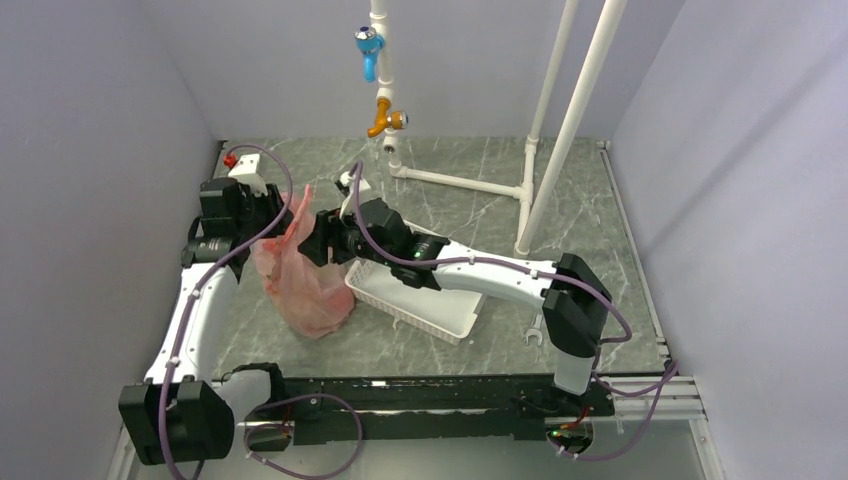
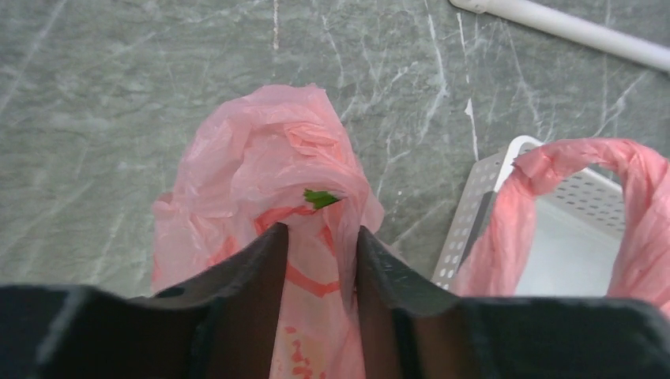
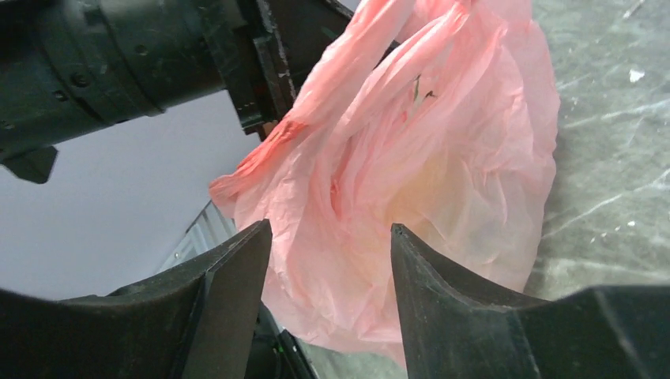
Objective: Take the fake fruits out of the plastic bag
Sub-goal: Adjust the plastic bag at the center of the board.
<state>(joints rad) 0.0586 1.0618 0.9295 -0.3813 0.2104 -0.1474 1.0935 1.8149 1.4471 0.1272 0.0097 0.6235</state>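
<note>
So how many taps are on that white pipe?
2. A blue tap sits high on the white pipe, and an orange tap is just below it. I see no others.

A white slotted basket [image 1: 430, 305] lay on the grey marbled bench [image 1: 470, 215], near white pipes [image 1: 560, 130] carrying blue [image 1: 369, 42] and orange taps [image 1: 385, 120].

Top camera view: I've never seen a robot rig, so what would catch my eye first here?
A crinkly pink plastic bag stands left of centre, its top between the left gripper's closing fingers, the open right gripper facing it. A white slotted basket lies just right of it, and white pipes with a blue tap rise at the back.
</note>
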